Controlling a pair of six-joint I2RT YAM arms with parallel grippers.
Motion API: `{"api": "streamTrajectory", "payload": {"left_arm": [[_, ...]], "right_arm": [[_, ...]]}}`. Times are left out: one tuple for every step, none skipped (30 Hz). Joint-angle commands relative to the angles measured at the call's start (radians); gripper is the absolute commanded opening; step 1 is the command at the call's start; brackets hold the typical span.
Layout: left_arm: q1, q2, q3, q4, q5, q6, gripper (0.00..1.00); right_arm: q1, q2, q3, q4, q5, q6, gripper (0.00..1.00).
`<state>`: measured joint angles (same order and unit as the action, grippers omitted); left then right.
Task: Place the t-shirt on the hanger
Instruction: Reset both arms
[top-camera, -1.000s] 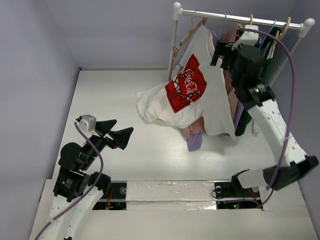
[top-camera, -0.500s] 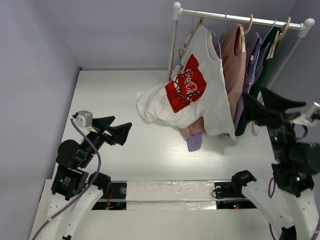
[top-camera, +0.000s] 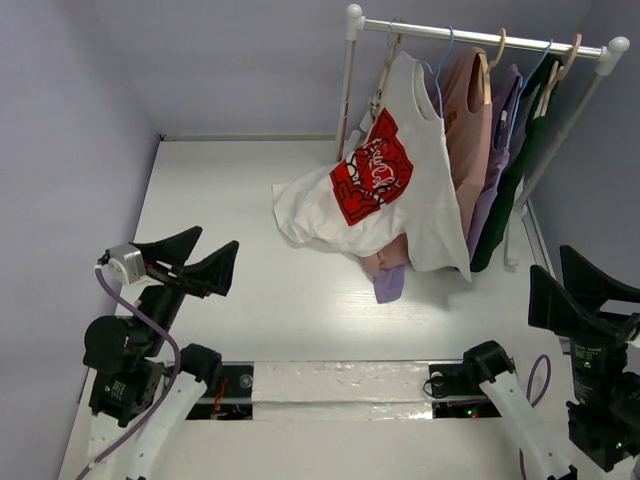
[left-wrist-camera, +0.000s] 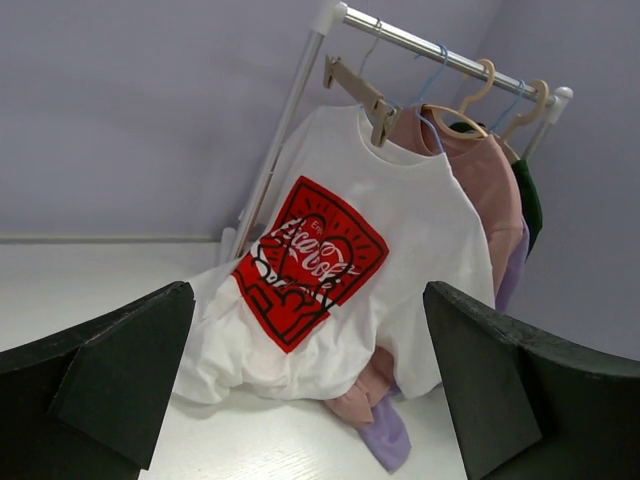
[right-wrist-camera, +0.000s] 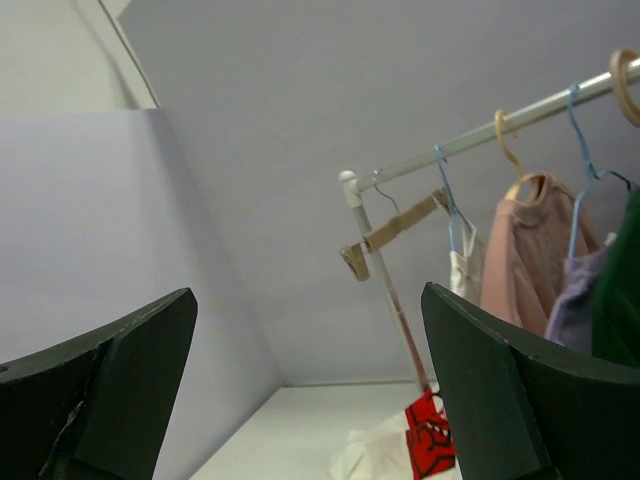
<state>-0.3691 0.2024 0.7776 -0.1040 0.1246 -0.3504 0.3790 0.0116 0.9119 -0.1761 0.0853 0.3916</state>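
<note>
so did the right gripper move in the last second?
Yes. The right gripper has pulled back from the rack rail to the near right corner, jaws open.

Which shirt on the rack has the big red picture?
The white t-shirt, leftmost on the rail. The pink shirt, lilac garment and green garment beside it have no big red picture.

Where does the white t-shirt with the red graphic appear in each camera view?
Top external: t-shirt upper right of centre, hanging at the rack.
Left wrist: t-shirt centre of frame.
Right wrist: t-shirt bottom edge, right of centre, partly cut off.
Shared landmark: the rack's white post.
</note>
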Motion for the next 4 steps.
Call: {"api": "streamTrajectory", "payload": {"left_arm": [[0.004,0.003,-0.034,0.029,-0.037,0.018,0.99],[0.004,0.009,-0.035,0.024,-0.042,0.014,0.99],[0.004,0.014,-0.037,0.024,-0.043,0.010,0.99],[0.004,0.025,-0.035,0.027,-0.040,0.010,0.99]], "right_arm": [[-0.006,-0.002,-0.039,-0.094,0.053,-0.014,1.00],[-0.006,0.004,-0.044,-0.094,0.053,-0.016,1.00],[-0.006,0.010,-0.045,-0.092,0.053,-0.017,1.00],[-0.006,0.013,-0.050,-0.089,0.053,-0.022,1.00]]}}
